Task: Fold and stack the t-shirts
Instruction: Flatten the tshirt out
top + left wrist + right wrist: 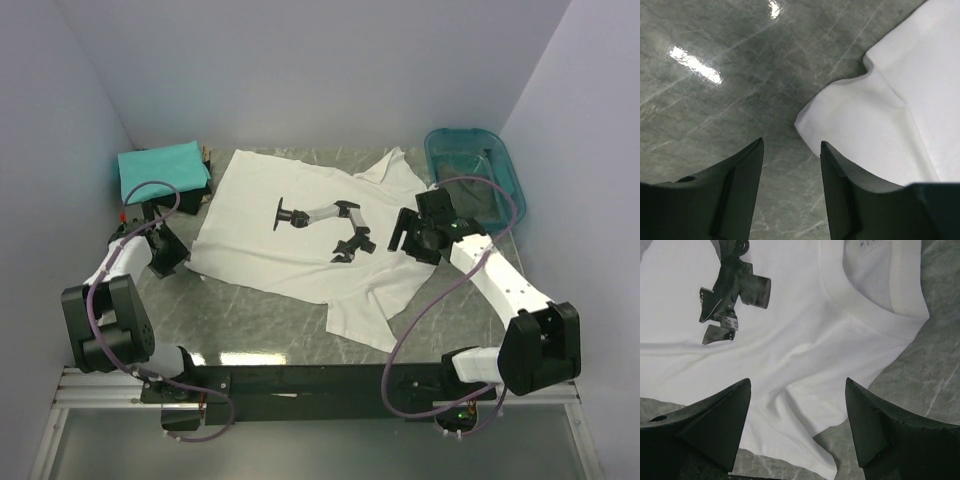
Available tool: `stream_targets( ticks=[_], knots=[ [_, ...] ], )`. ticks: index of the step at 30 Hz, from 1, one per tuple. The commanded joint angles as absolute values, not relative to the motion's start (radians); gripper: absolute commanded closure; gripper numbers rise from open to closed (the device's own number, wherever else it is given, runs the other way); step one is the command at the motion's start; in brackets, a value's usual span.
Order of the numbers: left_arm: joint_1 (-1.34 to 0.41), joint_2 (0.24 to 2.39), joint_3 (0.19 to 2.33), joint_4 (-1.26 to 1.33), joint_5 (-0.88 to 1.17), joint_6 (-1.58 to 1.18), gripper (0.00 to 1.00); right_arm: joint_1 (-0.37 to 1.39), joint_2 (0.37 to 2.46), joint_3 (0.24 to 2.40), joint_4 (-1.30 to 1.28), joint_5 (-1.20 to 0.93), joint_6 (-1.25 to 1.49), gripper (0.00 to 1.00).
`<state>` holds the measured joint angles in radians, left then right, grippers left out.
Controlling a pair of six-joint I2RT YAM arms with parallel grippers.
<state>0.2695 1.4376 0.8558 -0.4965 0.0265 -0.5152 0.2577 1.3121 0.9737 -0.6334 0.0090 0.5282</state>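
A white t-shirt (300, 235) with a black-and-grey robot-arm print lies spread flat on the marble table, collar toward the right. A folded teal t-shirt (160, 168) sits at the back left. My left gripper (172, 255) is open and empty at the shirt's left lower corner (840, 115), just above the table. My right gripper (402, 238) is open and empty over the shirt near the collar (880, 315). No black shirt shows.
A translucent teal plastic tub (475, 172) stands at the back right. A dark object lies under the teal shirt's right edge. White walls close in the table on three sides. Bare marble (250, 325) shows along the front.
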Motion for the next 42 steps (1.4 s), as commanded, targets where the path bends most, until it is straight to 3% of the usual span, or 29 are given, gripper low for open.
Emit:
stream_targets(
  ticks=[1,16,22,26,32,42],
  knots=[
    [0.276,1.479,0.876,-0.453,0.055,-0.508,0.46,0.261,1.244,0.966,-0.661,0.008,0.561,0.18],
    [0.276,1.566,0.861,-0.373,0.083,-0.529,0.50,0.262,1.167,0.907,-0.695,0.044,0.607,0.18],
    [0.276,1.621,0.887,-0.347,0.095,-0.538,0.61,0.262,1.138,0.874,-0.698,0.040,0.630,0.18],
    [0.276,1.654,0.917,-0.345,0.104,-0.535,0.80,0.276,1.111,0.833,-0.709,0.031,0.658,0.18],
    [0.275,1.675,0.917,-0.347,0.146,-0.511,0.99,0.339,1.052,0.750,-0.744,0.011,0.712,0.19],
    [0.319,1.611,0.864,-0.367,0.176,-0.526,0.99,0.505,0.868,0.578,-0.840,-0.047,0.870,0.28]
  ],
)
